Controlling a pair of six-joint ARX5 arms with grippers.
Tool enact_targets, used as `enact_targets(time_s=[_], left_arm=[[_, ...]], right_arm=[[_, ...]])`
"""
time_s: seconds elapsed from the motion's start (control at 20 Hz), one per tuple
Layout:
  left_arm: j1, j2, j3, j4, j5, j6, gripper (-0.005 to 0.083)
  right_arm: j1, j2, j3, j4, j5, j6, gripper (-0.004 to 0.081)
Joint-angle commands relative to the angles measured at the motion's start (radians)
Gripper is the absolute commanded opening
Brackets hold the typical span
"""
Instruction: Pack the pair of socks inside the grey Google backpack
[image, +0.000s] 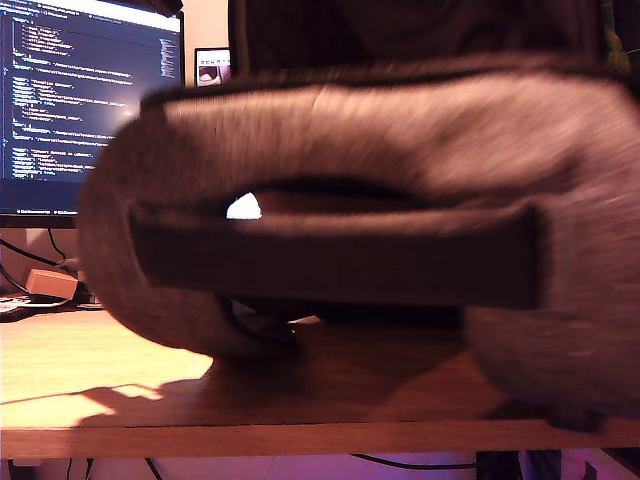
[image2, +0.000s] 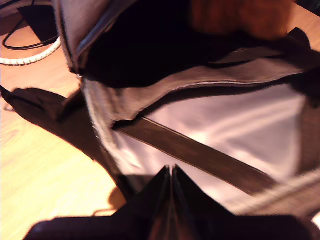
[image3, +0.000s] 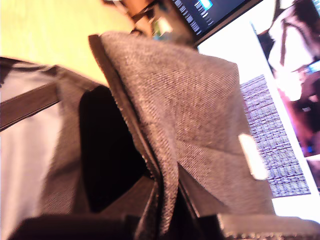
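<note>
The grey Google backpack (image: 380, 130) fills the exterior view, blurred and close to the camera, its padded grab handle (image: 340, 260) running across the middle. Both grippers are hidden behind it there. My second gripper (image3: 167, 210) is shut on the edge of the backpack's flap (image3: 185, 100), beside the pale tag (image3: 252, 156) and the black opening (image3: 105, 150). My first gripper (image2: 172, 172) is shut, tips together, just over the backpack's pale inner panel (image2: 225, 130). A blurred orange-brown patch (image2: 235, 15) lies past the dark opening; I cannot tell whether it is the pair of socks.
The wooden table (image: 100, 370) carries the backpack, its front edge near the camera. A monitor (image: 90, 100) with code stands at the exterior view's left, a small box (image: 50, 283) below it. A white coiled cable (image2: 30, 55) lies on the table.
</note>
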Motion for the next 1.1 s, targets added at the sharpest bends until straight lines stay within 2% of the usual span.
enact_targets(time_s=[0.0,0.2,0.3,0.4,0.5,0.6,0.8,1.05], left_arm=[[0.003,0.003,0.0,0.003,-0.002,0.016,-0.0021],[0.003,0.003,0.0,0.003,-0.001,0.024,-0.0021],[0.004,0.003,0.0,0.005,-0.001,0.035,-0.0021],[0.004,0.002,0.0,0.011,0.0,0.049,-0.0021],[0.004,0.002,0.0,0.016,0.013,0.049,-0.0021],[0.003,0.002,0.0,0.056,0.055,0.068,-0.0021],[-0.011,0.003,0.0,0.138,0.163,0.076,-0.0021],[-0.037,0.005,0.0,0.167,0.196,0.075,-0.0021]], right_arm=[[-0.015,0.023,-0.014,0.013,-0.001,0.014,-0.0011],[-0.026,0.053,-0.016,0.028,0.002,0.01,-0.0011],[-0.026,0.055,-0.016,0.056,0.01,-0.025,-0.0011],[-0.026,0.052,-0.003,0.139,0.04,-0.061,-0.0011],[-0.026,0.053,0.079,0.214,0.06,-0.09,-0.0011],[-0.026,0.06,0.152,0.196,0.054,-0.1,-0.0011],[-0.034,0.06,0.223,0.298,0.06,-0.08,-0.0011],[-0.034,0.099,0.291,0.325,0.071,-0.081,-0.0011]])
